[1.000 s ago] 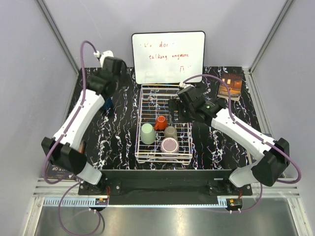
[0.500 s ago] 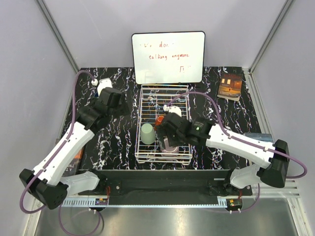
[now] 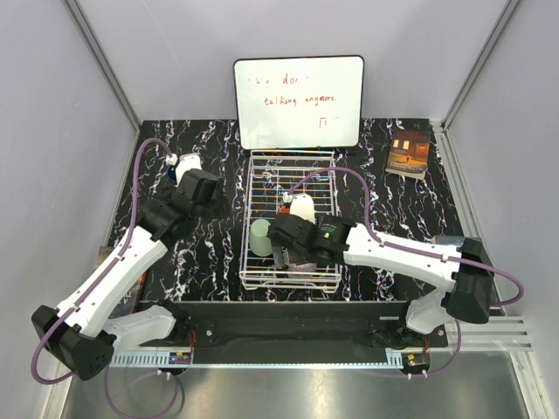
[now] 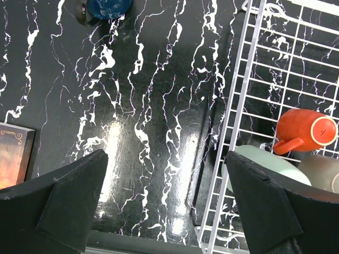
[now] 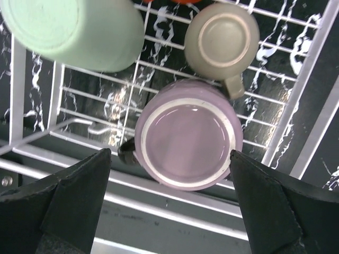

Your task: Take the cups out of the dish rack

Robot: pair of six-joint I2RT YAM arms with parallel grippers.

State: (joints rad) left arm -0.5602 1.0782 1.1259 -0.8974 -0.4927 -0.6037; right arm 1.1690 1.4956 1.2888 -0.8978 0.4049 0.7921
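Hanging over the near end of the dish rack (image 3: pixel 266 175), the right gripper (image 5: pixel 169 159) has its jaws spread wide with nothing held. The pale pink-lilac mug (image 5: pixel 186 138) sits directly below the gap, untouched, close to the rack's near wall. Just beyond it stands the taupe mug (image 5: pixel 222 39), base up with its handle pointing near, and to its left is the mint green mug (image 5: pixel 79 32). Farther in, the orange-red mug (image 4: pixel 304 129) stands upside down on the wires. Left of the rack, the left gripper (image 4: pixel 167 159) hovers over the black marbled table (image 4: pixel 159 106), its jaws also wide apart and empty. Beyond it, the dark blue mug (image 4: pixel 108 6) rests on the table, outside the rack. A whiteboard (image 3: pixel 299 100) with red writing stands at the far edge.
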